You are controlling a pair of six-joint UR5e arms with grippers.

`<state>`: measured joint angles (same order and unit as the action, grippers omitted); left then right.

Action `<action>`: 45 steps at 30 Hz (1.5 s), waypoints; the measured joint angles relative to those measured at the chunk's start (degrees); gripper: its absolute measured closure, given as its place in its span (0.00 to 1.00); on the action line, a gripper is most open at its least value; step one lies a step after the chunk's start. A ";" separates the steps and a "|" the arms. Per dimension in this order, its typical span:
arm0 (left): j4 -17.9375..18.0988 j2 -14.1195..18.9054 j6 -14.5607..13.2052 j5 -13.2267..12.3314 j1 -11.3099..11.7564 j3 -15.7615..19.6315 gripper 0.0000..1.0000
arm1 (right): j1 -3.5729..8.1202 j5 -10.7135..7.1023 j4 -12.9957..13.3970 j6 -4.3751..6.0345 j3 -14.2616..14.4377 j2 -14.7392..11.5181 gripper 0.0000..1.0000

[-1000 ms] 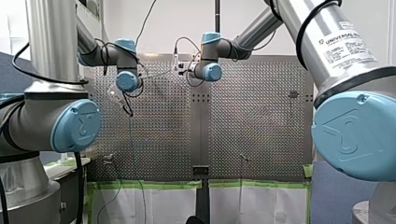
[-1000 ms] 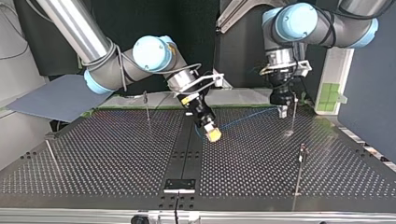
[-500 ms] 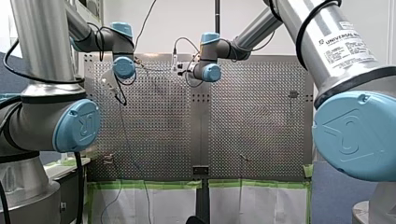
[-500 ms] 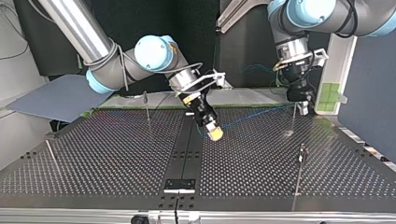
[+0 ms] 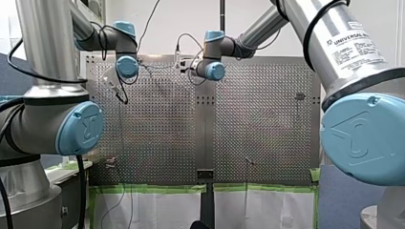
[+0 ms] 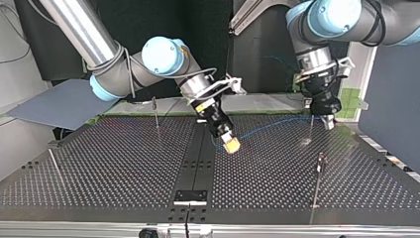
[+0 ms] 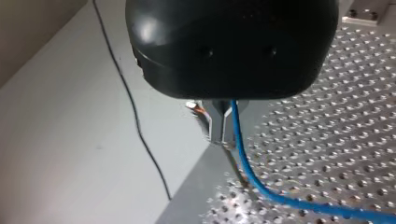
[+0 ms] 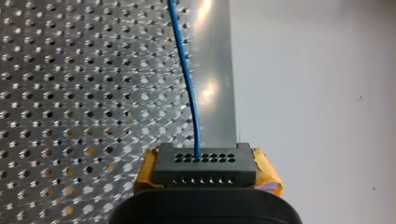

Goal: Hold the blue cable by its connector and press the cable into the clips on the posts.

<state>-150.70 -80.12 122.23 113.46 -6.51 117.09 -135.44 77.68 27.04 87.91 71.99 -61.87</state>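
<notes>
In the top view my right gripper point(image 6: 230, 144) with yellow pads hangs tilted over the table's middle strip. The right wrist view shows it point(image 8: 205, 170) shut on the black connector point(image 8: 203, 164). The blue cable point(image 8: 187, 84) leaves the connector ahead of the pads. It point(image 6: 270, 123) runs in a low arc across to my left gripper point(image 6: 328, 120) at the top view's right. Those black-bodied metal fingers point(image 7: 222, 133) are shut on the cable point(image 7: 243, 161). They sit right beside a thin post point(image 6: 311, 126); whether the cable touches its clip I cannot tell.
More thin posts stand on the perforated table point(image 6: 124, 168): one behind my right arm point(image 6: 156, 113), one nearer the camera at the right point(image 6: 319, 171), one at the left edge point(image 6: 53, 163). A grey sheet point(image 6: 59, 101) lies off the table's far left corner.
My left gripper has carried the cable toward the top view's right, from inside the post to just past it. My right gripper drifted slightly right and lower with the connector.
</notes>
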 joint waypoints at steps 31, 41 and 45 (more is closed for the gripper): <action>-1.25 -3.25 0.00 -5.95 5.15 -7.38 0.99 | -0.74 -0.03 0.20 0.83 -2.67 -0.06 1.00; -0.85 -6.06 -0.31 -9.37 6.78 -9.02 0.99 | -0.76 -0.05 0.21 1.32 -3.34 -0.06 1.00; 0.13 -6.05 -0.11 -10.42 7.34 -9.57 0.99 | -0.76 -0.06 0.21 1.37 -3.42 -0.04 1.00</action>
<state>-150.56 -86.17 122.12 103.04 0.83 107.51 -136.20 77.62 27.25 89.28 68.57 -61.91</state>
